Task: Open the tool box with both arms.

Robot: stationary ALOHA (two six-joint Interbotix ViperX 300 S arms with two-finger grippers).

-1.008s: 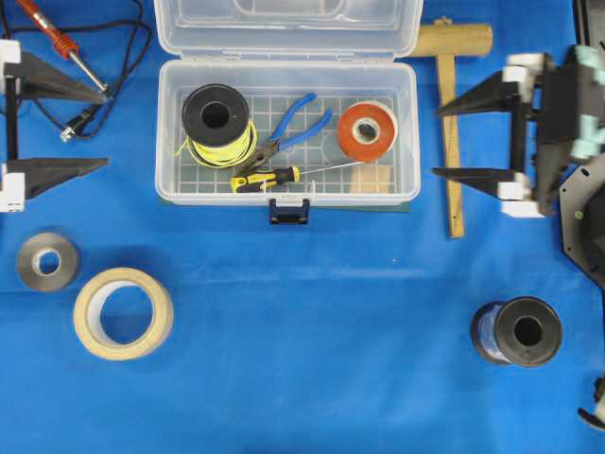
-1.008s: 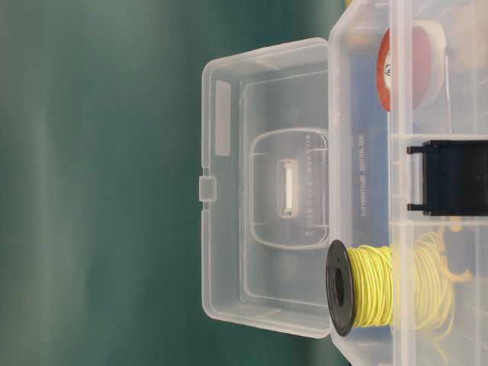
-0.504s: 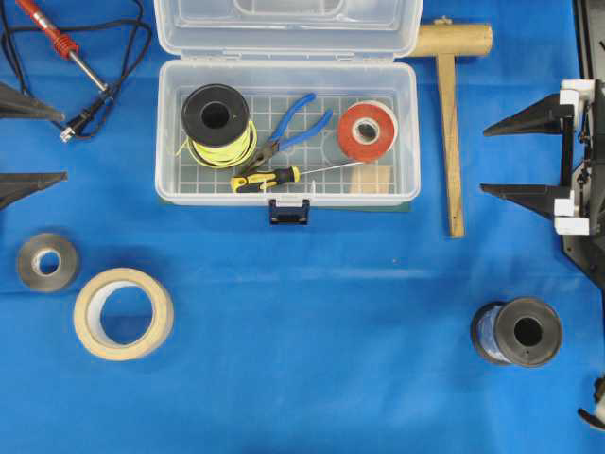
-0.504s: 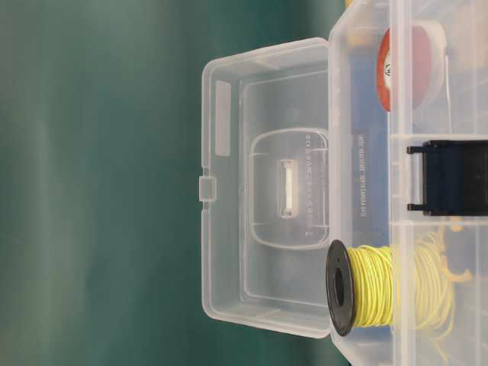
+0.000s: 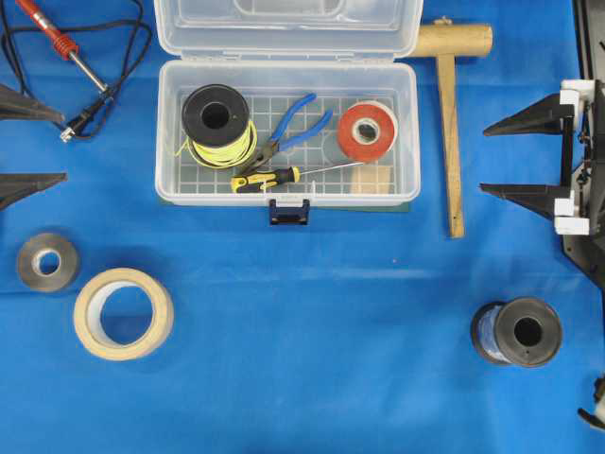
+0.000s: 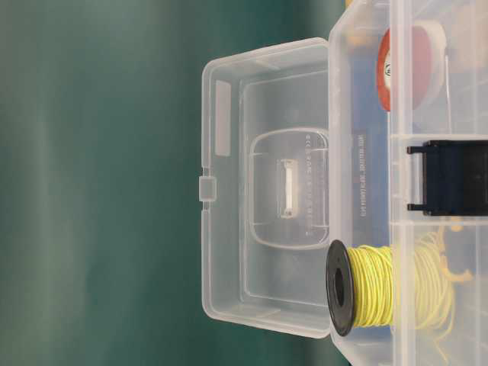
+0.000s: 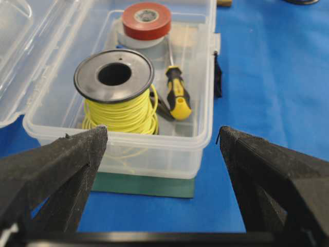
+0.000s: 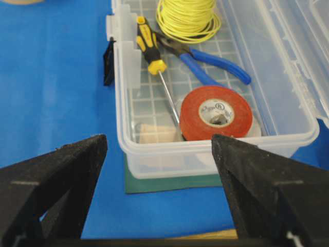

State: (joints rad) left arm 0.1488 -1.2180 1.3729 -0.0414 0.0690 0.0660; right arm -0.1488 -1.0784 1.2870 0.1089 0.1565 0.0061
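Note:
The clear tool box (image 5: 286, 197) stands open at the top middle of the blue cloth. Its lid (image 5: 284, 28) is swung back and its black latch (image 5: 288, 210) hangs at the front. In the table-level view the lid (image 6: 267, 183) stands upright behind the base. My left gripper (image 5: 55, 145) is open at the far left, well clear of the box. My right gripper (image 5: 482, 160) is open at the far right, also apart from it. The left wrist view has the open left gripper (image 7: 162, 131) facing the box's short end (image 7: 149, 154). The right gripper (image 8: 159, 139) faces the other end (image 8: 175, 154).
Inside the box lie a yellow wire spool (image 5: 198, 104), blue pliers (image 5: 298, 118), a screwdriver (image 5: 269, 178) and red tape (image 5: 348, 137). Around it are a soldering iron (image 5: 57, 38), a wooden mallet (image 5: 452, 123), grey tape (image 5: 26, 267), masking tape (image 5: 85, 317) and a black spool (image 5: 546, 345).
Both grippers have drawn back outward from the box, left to the left edge and right to the right edge, then stayed still. The box has not moved.

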